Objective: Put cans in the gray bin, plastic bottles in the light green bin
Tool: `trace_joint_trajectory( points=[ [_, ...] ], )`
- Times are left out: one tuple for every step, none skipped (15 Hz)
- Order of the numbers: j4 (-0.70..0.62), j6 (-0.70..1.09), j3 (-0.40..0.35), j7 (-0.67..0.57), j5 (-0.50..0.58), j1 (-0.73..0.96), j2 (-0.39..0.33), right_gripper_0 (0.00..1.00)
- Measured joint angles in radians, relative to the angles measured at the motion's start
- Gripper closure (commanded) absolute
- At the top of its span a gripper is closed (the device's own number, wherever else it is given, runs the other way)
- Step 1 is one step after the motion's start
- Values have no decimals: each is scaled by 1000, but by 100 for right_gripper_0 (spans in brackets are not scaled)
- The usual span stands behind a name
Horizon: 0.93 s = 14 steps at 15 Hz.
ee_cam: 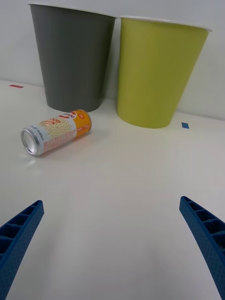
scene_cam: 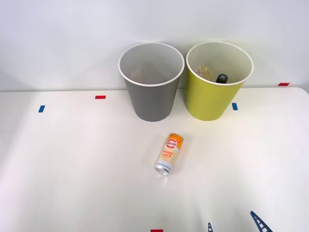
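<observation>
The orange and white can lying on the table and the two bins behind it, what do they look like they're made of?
The orange-and-white can looks like thin metal: its bare end is shiny silver, its printed side glossy. The gray bin and the light green bin look like molded plastic, with smooth, matte, evenly colored walls and white rims.

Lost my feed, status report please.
Right gripper open, empty, short of orange-and-white can. Can on its side before gray bin. Bottles in light green bin. Path clear.
</observation>
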Motion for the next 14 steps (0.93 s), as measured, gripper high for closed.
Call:
trace_joint_trajectory(
  points=[
    [0,-3,9,2,-21,4,-4,0],
    [0,-6,20,3,-45,5,-11,0],
    [0,-9,30,4,-66,5,-17,0],
    [0,-12,36,4,-79,5,-20,0],
    [0,-13,37,4,-84,5,-21,0],
    [0,-14,37,4,-86,5,-21,0],
    [0,-13,36,5,-87,5,-21,0],
    [1,-13,37,6,-87,5,-21,0],
    [0,-13,37,7,-87,5,-21,0],
    [0,-13,37,7,-87,4,-21,0],
    [0,-13,37,8,-87,4,-21,0],
    [0,-13,37,8,-87,4,-21,0],
    [0,-13,37,8,-87,4,-21,0],
    [0,-13,37,8,-87,4,-21,0]
  ],
)
